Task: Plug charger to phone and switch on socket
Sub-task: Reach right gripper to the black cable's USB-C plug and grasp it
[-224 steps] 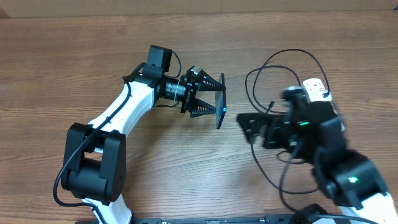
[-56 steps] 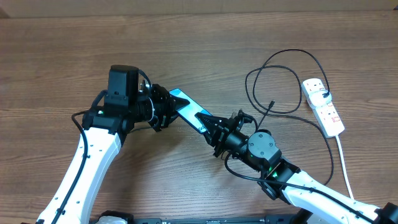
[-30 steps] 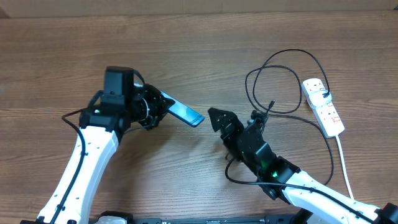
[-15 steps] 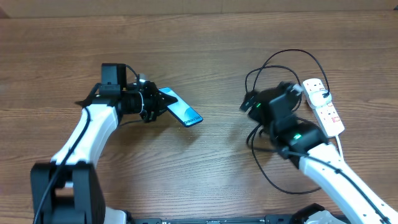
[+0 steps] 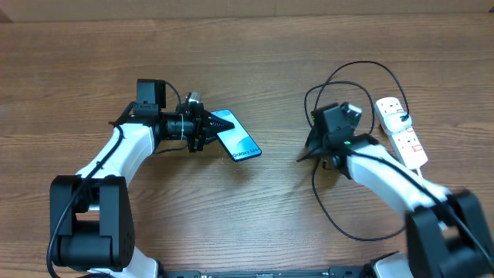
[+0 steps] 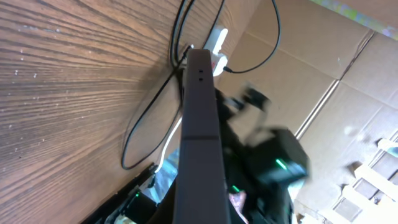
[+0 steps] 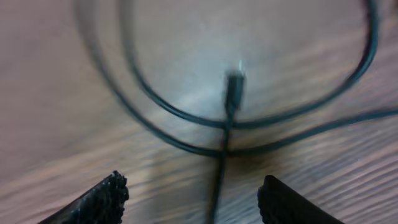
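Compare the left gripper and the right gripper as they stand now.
The left gripper is shut on the phone, gripping it by one end. The right gripper is open and holds nothing. The left gripper lies sideways, pointing toward the middle of the table. The right gripper faces down at the charger, whose connector tip lies on the wood ahead of its fingers. Both are black two-finger grippers over the same table.

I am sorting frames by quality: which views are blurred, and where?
Overhead: the table grain and the phone are sharp; the right arm is smeared near the lower edge. Left wrist: the phone edge is crisp, the arm behind it blurred. Right wrist: everything but the gripper's fingertips is soft, the cable and its tip streaked.
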### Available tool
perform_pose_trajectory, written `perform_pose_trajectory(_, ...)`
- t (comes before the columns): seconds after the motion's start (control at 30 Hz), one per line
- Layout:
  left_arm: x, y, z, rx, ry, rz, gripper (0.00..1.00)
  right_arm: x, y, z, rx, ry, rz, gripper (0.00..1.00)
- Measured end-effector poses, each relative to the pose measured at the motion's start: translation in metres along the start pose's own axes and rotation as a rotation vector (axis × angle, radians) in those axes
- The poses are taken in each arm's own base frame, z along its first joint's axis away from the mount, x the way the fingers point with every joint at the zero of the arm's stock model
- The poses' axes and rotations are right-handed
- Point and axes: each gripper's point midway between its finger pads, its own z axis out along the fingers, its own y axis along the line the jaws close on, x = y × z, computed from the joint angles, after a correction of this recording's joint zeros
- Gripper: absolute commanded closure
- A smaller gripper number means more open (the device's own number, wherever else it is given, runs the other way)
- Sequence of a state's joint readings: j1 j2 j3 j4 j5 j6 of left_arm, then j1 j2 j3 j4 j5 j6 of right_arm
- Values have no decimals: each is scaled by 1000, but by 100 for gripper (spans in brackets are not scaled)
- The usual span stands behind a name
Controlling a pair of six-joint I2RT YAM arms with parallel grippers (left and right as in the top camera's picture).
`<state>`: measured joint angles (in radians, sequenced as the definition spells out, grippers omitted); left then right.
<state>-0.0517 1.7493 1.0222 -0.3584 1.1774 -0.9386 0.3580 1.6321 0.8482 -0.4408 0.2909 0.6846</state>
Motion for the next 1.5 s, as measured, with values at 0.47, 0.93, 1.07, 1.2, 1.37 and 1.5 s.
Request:
perform_pose_trajectory(0.47, 2, -2, 0, 11, 14, 0, 96, 23, -7, 19, 30, 107, 7, 96)
perform_pose_trajectory(0.93, 1, -4, 0, 17, 12, 22, 96, 69, -20, -54, 71, 488, -53, 74)
perform_pose_trajectory(1.07, 1, -4, 0, 17, 11, 22, 96, 75, -19, -58, 52, 520, -58, 69)
perform_pose_trajectory(1.2, 1, -4, 0, 17, 11, 22, 96, 74, -13, -53, 13, 507, -76, 37)
perform_pose_trajectory(1.37, 1, -4, 0, 17, 11, 22, 96, 51, 7, -40, -70, 385, -112, 35)
perform_pose_trajectory(1.5, 1, -4, 0, 17, 11, 22, 96, 35, 14, -33, -85, 307, -121, 36)
